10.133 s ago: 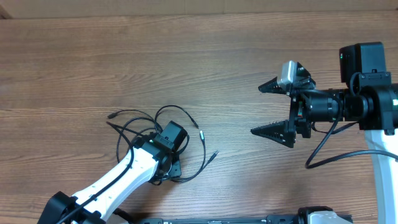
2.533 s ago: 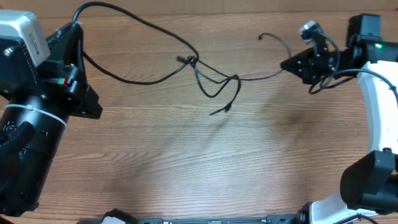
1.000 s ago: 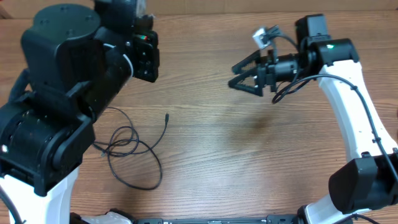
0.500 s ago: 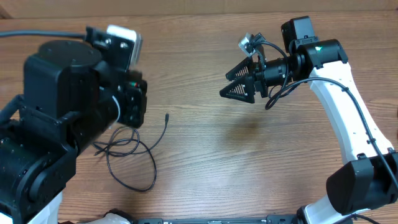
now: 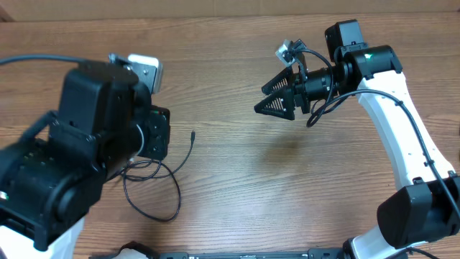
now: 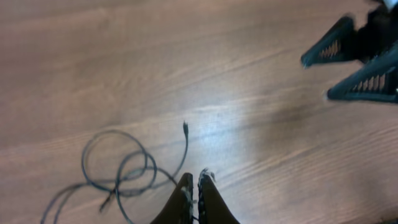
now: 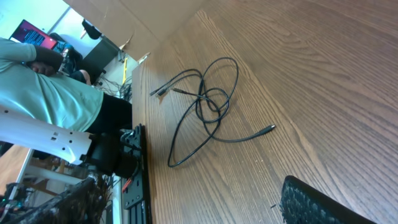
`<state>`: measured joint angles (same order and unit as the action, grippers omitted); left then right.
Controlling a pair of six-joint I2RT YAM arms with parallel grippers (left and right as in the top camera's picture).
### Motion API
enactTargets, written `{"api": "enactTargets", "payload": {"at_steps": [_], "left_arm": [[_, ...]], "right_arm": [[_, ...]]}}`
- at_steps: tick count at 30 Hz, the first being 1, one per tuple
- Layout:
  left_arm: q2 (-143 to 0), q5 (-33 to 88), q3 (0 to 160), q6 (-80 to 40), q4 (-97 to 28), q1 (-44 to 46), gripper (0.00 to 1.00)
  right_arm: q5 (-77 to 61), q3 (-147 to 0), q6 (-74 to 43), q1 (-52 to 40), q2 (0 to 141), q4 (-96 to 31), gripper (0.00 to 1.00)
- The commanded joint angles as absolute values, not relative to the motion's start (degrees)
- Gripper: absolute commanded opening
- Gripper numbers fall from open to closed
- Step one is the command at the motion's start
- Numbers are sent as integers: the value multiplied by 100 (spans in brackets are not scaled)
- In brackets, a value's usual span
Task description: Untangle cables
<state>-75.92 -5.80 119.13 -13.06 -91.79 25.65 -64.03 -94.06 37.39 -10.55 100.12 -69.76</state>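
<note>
on my overhead feed the cables (image 5: 147,167) lie in a loose looped bunch on the table (image 5: 244,194), left of centre, partly hidden under the left arm (image 5: 79,165) — one plug tip (image 5: 194,134) pokes toward the middle. the left gripper (image 6: 194,180) is high above the loops, jaws pressed together, nothing between them that i can make out. the right gripper (image 5: 272,98) is well apart on the far side — jaws spread wide, empty.

Cables (image 7: 204,99): loose overlapping loops at centre, lying on the wooden table (image 7: 323,74)
Plug tip (image 7: 270,129): free end, 4 o'clock of the loops
Right gripper (image 7: 186,202): fingers (image 7: 314,205) spread wide, 5 and 7 o'clock
Person (image 7: 53,81): teal shirt, 10 o'clock
</note>
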Motion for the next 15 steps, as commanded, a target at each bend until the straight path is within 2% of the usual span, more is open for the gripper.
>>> {"api": "enactTargets", "payload": {"at_steps": [1, 6, 15], "left_arm": [[-7059, -598, 10888, -1594, -8742, 2552, 5], [-6167, -268, 8927, -1758, -7596, 2552, 5], [-5509, -340, 6095, -3166, -6565, 2552, 6]], "right_arm": [[-6414, -9415, 3780, -1066, 9791, -6960, 87], [-6412, -9415, 3778, -1066, 9666, -6963, 88], [-6455, -9415, 3780, -1066, 9620, -7004, 88]]}}
